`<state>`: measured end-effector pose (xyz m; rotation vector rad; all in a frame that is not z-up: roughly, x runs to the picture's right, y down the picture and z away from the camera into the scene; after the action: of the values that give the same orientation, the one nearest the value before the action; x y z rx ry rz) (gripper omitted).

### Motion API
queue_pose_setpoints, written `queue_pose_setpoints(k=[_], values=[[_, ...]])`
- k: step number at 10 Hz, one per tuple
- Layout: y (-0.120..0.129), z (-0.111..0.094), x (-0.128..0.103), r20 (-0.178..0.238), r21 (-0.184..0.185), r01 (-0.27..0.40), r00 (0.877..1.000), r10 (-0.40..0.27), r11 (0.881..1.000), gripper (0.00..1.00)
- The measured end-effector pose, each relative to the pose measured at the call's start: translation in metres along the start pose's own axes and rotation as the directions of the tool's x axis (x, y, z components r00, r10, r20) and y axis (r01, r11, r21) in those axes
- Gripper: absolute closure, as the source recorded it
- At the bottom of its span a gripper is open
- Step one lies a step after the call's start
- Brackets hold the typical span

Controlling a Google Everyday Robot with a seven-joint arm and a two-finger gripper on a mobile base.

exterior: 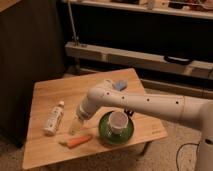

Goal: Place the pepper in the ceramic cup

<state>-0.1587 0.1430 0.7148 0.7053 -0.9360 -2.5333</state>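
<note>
The gripper (76, 126) hung at lower left of centre, well above the table, near the pepper — open or shut, I could not tell. Best to descend squarely across the pepper's middle, then carry it right to the ceramic cup (118, 121).

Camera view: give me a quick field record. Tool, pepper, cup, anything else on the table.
tool: well above the table, between bottle and pepper
pepper: lying flat near the front edge, left of the saucer
ceramic cup: upright on the green saucer
bottle: white, lying on its side, left part of the table
blue item: far side, behind the arm
status: pepper not yet in cup
</note>
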Motion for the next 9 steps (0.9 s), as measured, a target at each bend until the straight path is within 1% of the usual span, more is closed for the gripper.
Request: queue_pose_setpoints(k=[1,2,3,4,5,6,7,8,9], values=[[0.001,0.000,0.006,-0.002,-0.012,0.021,1.000,-0.021,1.000,0.20],[0.002,0.006,0.008,-0.002,-0.010,0.030,1.000,-0.030,0.999,0.20],[0.004,0.012,0.005,-0.005,0.011,0.027,1.000,-0.027,1.000,0.20],[0.005,0.021,0.000,0.000,0.076,0.015,1.000,-0.015,0.997,0.20],[0.005,0.028,-0.002,0.012,0.156,0.011,1.000,-0.013,0.988,0.20],[-0.002,0.033,-0.002,0.035,0.229,0.019,0.999,-0.028,0.973,0.20],[-0.009,0.035,-0.003,0.050,0.244,0.031,0.998,-0.044,0.969,0.20],[-0.023,0.035,-0.007,0.086,0.237,0.049,0.994,-0.072,0.970,0.20],[-0.037,0.037,-0.008,0.126,0.223,0.078,0.986,-0.108,0.972,0.20]])
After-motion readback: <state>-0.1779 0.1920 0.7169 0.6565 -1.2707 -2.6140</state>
